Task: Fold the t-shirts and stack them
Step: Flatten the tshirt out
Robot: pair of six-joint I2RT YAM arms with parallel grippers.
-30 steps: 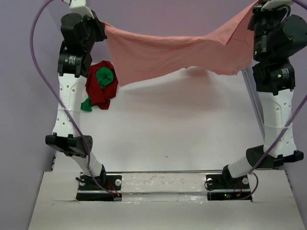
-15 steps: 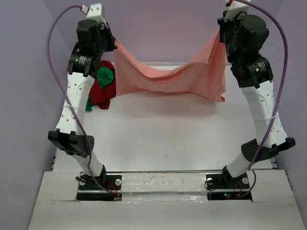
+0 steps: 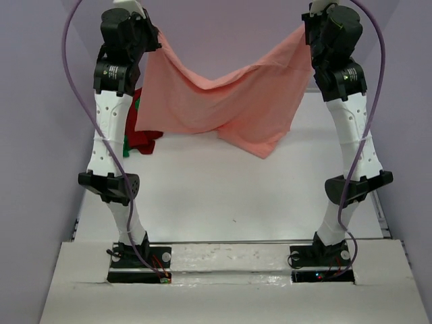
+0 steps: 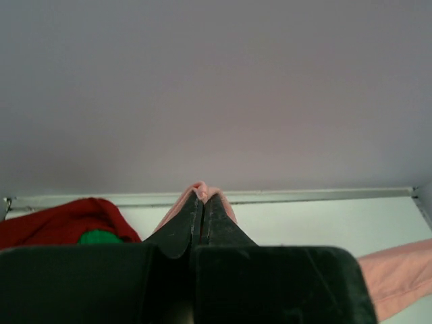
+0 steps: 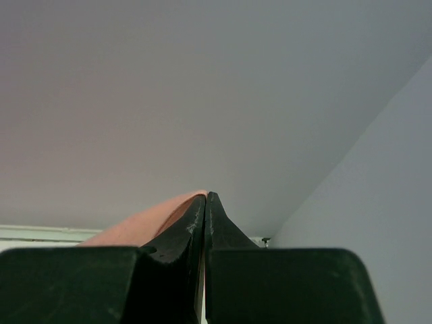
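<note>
shirt (image 3: 223, 101), pink, long axis l-r, sags mid; left gripper (image 4: 202, 201) + right gripper (image 5: 206, 200) pinch ends.

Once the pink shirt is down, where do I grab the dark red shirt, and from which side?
On the dark red shirt, pinch a raised fold on its right side, coming down from above. It lies crumpled far left on the table with the green shirt bunched into it; only red shows on that side, so it likely lifts alone.
</note>
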